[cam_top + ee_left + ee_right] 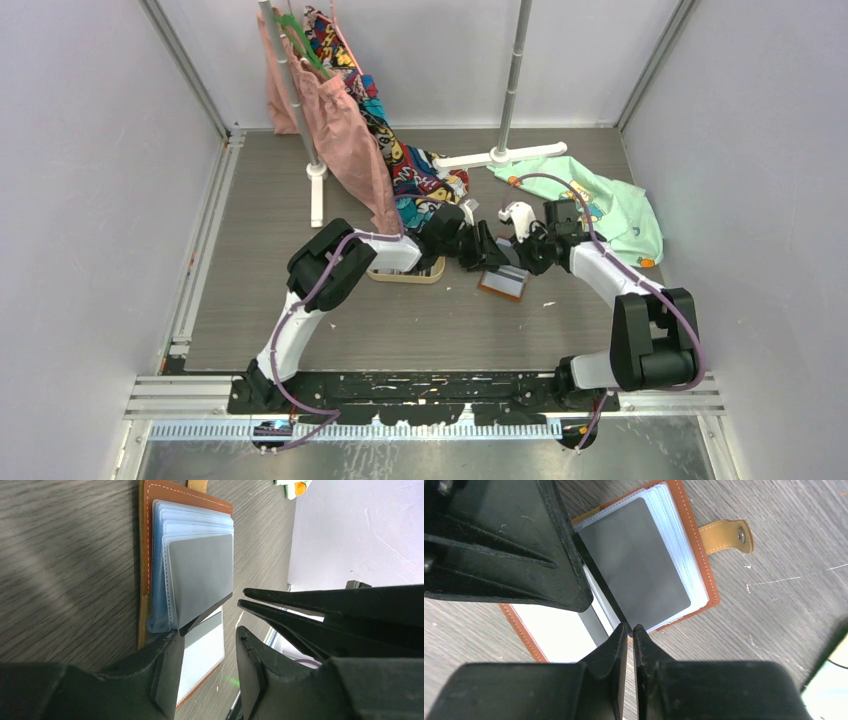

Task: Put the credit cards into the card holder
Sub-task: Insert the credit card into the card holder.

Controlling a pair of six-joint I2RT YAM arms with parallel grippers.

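The tan-brown card holder (502, 283) lies open on the table, its clear sleeves fanned out; it also shows in the left wrist view (145, 530) and the right wrist view (706, 570). A grey credit card (200, 580) (634, 565) rests mostly inside the top sleeve. My right gripper (629, 627) (512, 264) is closed to a thin gap on the card's near corner. My left gripper (207, 632) (484, 254) is open, one finger touching the card's other corner. A white card or sleeve (554, 635) fills the holder's other half. Other cards are out of view.
An oval wooden tray (405, 272) sits under the left arm. A clothes rack stands at the back with pink cloth (350, 130) and a patterned garment (400, 160). A mint green garment (600, 205) lies at the right. The holder's snap tab (726, 535) sticks out.
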